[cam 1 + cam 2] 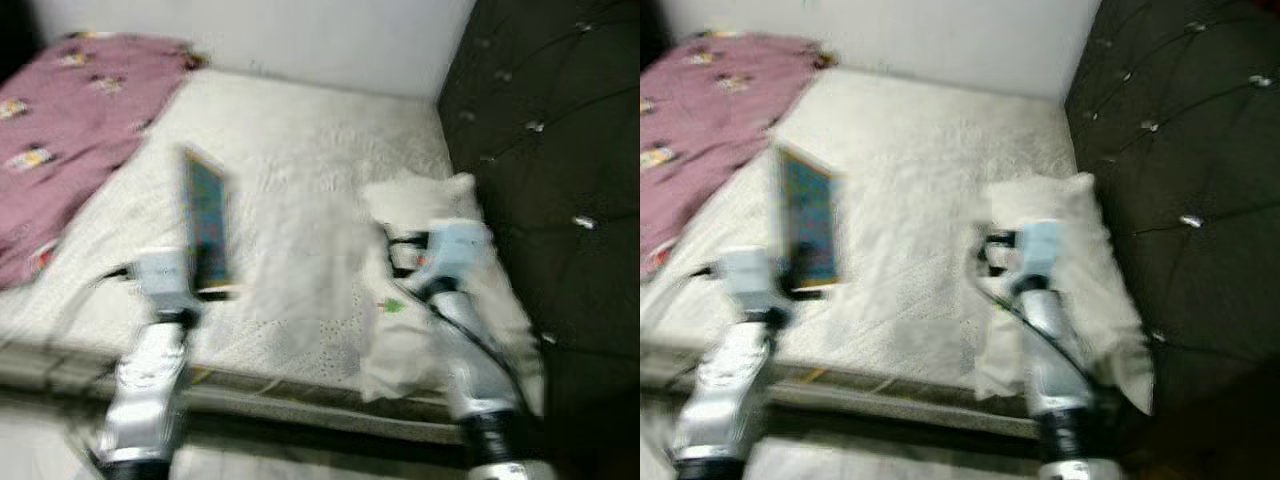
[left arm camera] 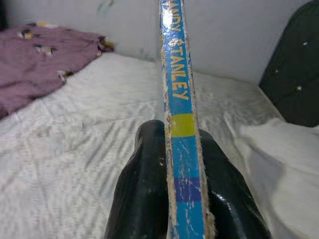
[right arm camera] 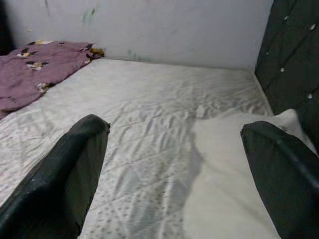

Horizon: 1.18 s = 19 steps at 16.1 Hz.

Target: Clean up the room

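The left gripper (image 2: pixel 182 199) is clenched on a thin, flat book (image 1: pixel 205 222), its two rounded black fingers (image 2: pixel 144 189) pressed against either cover. The book stands upright on edge over the left-centre of the frame in the head views. Its spine is blue with yellow lettering and a yellow-green band, and the cardboard edges are worn and frayed pale. The cover looks teal and busy, though blur hides the detail.

The right gripper (image 3: pixel 174 164) is spread wide with nothing between its fingers (image 3: pixel 65 174), which are glossy, dark and blunt. It hangs above the near edge of a soft white pillow (image 1: pixel 420 200), which lies rumpled at the lower right of the frame.

Underneath is a bed (image 1: pixel 300 150) with a cream quilted cover, stitched in a fine diamond pattern and lightly creased. A mauve blanket (image 1: pixel 70 110) with small printed figures is bunched at the upper left. A dark tufted headboard (image 1: pixel 560 150), padded and studded with shiny buttons, fills the right side. A plain pale wall (image 1: pixel 330 40) with a few faint smudges runs along the top.

Both head views are smeared by motion, and the silver arms show at the bottom.
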Tool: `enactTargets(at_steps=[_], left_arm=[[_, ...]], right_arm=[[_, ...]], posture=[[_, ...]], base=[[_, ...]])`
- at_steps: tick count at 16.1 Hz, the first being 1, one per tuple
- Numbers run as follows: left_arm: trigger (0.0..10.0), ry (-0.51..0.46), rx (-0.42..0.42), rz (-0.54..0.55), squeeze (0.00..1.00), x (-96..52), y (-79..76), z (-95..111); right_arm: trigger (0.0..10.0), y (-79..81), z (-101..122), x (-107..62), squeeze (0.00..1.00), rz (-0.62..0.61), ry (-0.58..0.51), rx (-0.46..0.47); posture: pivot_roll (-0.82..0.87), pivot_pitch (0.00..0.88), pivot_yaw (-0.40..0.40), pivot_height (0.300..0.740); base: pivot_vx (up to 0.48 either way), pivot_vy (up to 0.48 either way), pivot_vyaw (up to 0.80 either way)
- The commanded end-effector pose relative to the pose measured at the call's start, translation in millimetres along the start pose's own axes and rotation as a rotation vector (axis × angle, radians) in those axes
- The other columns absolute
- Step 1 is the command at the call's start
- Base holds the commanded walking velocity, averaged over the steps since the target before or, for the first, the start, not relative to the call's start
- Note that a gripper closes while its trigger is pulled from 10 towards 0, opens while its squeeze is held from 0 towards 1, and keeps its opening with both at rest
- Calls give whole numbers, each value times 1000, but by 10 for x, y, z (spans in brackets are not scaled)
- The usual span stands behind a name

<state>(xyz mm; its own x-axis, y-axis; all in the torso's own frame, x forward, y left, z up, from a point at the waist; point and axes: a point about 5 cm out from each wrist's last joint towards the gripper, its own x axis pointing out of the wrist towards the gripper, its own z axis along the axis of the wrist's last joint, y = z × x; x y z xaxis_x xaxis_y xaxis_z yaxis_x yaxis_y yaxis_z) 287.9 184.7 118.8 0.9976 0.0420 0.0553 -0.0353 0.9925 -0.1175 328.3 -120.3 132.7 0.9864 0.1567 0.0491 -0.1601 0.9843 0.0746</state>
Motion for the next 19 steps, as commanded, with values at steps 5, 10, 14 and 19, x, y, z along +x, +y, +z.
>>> enactTargets(at_steps=[5,10,14,19], left_arm=[[10000,-37,-26,-57,0,35,-181,73],[10000,-19,-40,-20,0,23,-179,40],[10000,-15,-46,-3,0,16,-167,32],[10000,-10,-45,21,0,-27,-138,31]], right_arm=[[10000,-205,-11,-27,0,-57,2,-24],[10000,-224,-49,-43,0,-62,10,-24],[10000,-218,-55,-36,0,-58,14,-22],[10000,-221,-78,-81,0,-38,40,-12]], posture=[[-46,19,-83,740],[-42,21,-84,740],[-42,26,-89,740],[-41,70,-95,740]], base=[[161,0,0],[0,0,0],[0,0,0],[0,0,0]])
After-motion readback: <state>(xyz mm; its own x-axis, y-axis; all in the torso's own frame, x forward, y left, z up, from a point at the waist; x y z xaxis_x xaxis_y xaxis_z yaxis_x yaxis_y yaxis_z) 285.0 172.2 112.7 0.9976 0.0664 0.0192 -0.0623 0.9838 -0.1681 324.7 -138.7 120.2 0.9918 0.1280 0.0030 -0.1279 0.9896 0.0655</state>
